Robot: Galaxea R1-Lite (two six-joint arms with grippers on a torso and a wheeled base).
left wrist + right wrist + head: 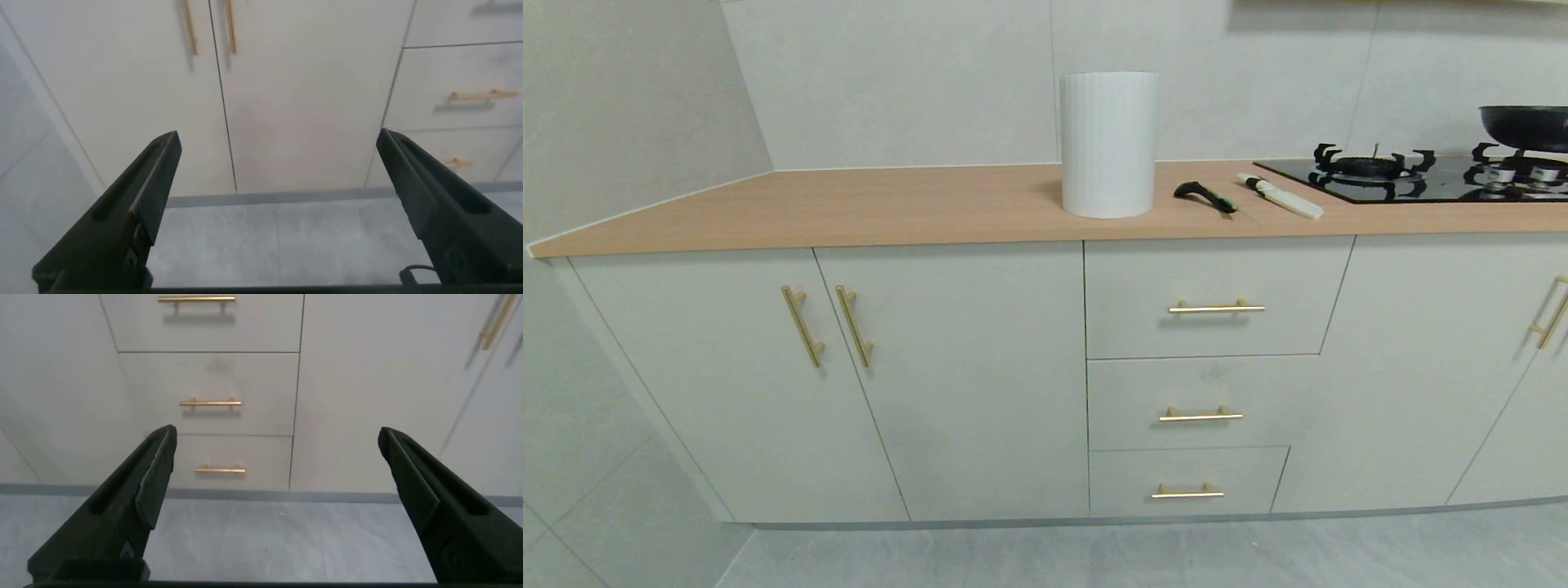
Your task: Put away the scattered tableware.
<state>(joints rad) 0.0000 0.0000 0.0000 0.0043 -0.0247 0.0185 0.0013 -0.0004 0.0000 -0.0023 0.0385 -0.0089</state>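
From the head camera, a white ribbed canister (1108, 145) stands upright on the wooden countertop (890, 204) at 12 o'clock. Just beside it, toward 1 o'clock, lie a black-handled utensil (1205, 196) and a white-handled one (1281, 196), set apart, their working ends too small to identify. At 2 o'clock the gas hob (1421, 175) and black pan (1525, 126) are cut off by the frame edge. My left gripper (276, 140) and right gripper (276, 434) hang spread wide, empty, facing the lower cabinet fronts (310, 98).

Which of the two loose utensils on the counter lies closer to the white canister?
The black-handled utensil, just right of the canister; the white utensil lies farther off, by the hob.
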